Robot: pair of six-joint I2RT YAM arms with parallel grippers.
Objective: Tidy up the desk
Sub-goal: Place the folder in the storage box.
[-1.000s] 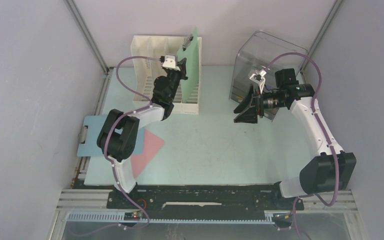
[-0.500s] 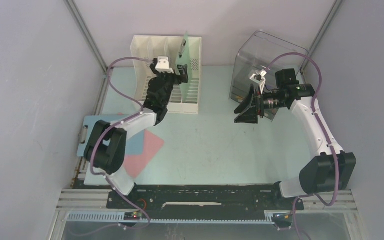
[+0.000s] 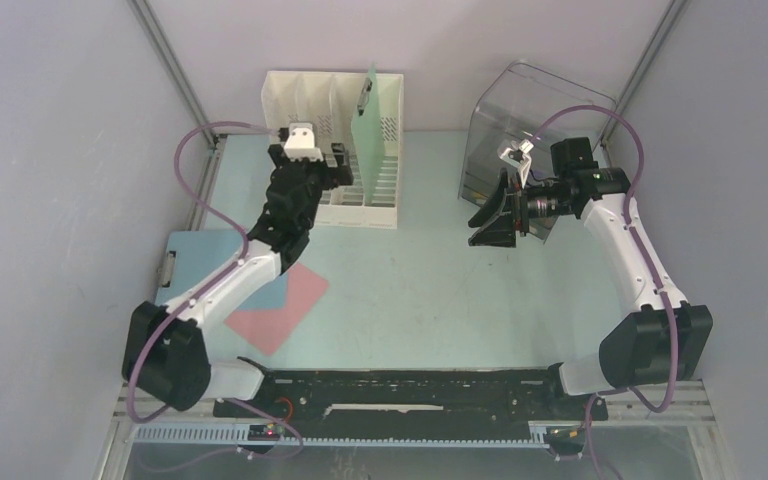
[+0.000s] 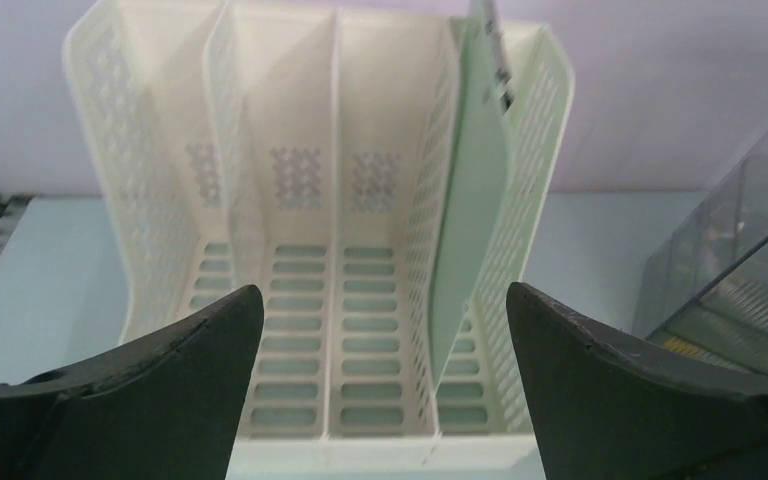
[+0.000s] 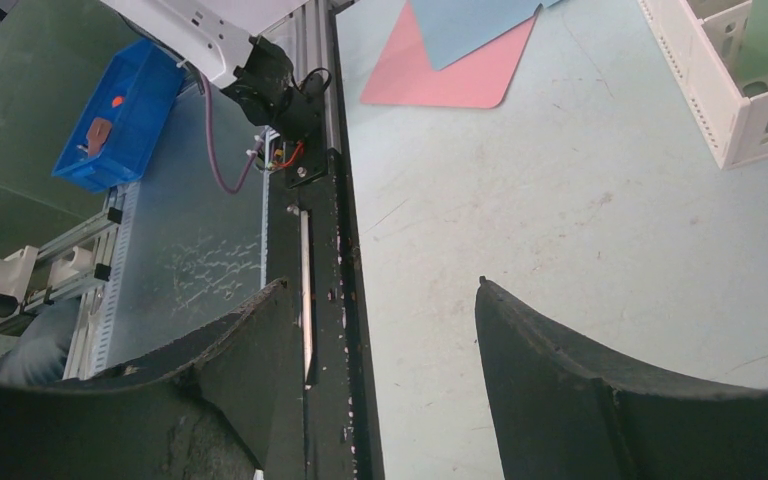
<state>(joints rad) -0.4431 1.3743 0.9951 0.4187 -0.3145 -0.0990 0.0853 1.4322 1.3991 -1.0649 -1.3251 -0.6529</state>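
Note:
The pale mint-green desk (image 3: 440, 290) carries a white slotted file rack (image 3: 360, 195) at the back left. A green clipboard (image 3: 368, 120) stands upright in the rack's rightmost slot, free of any grip. My left gripper (image 3: 308, 160) is open just in front of the rack, with nothing between its fingers. In the left wrist view the rack (image 4: 300, 250) and the green clipboard (image 4: 470, 230) lie beyond the open left gripper (image 4: 385, 330). My right gripper (image 3: 482, 222) hovers open and empty over the desk's right half, beside a clear box. It faces the near edge in the right wrist view (image 5: 380, 300).
A blue clipboard (image 3: 185, 262) lies at the desk's left edge, overlapping a pink sheet (image 3: 285, 305); both also show in the right wrist view, blue clipboard (image 5: 470, 20) and pink sheet (image 5: 440, 60). A clear plastic box (image 3: 535, 105) stands at the back right. Metal frame rails border the desk.
My left gripper let go of the green clipboard, opened wide and drew back to the left; the clipboard now stands in the rack's right slot. The right arm stayed still.

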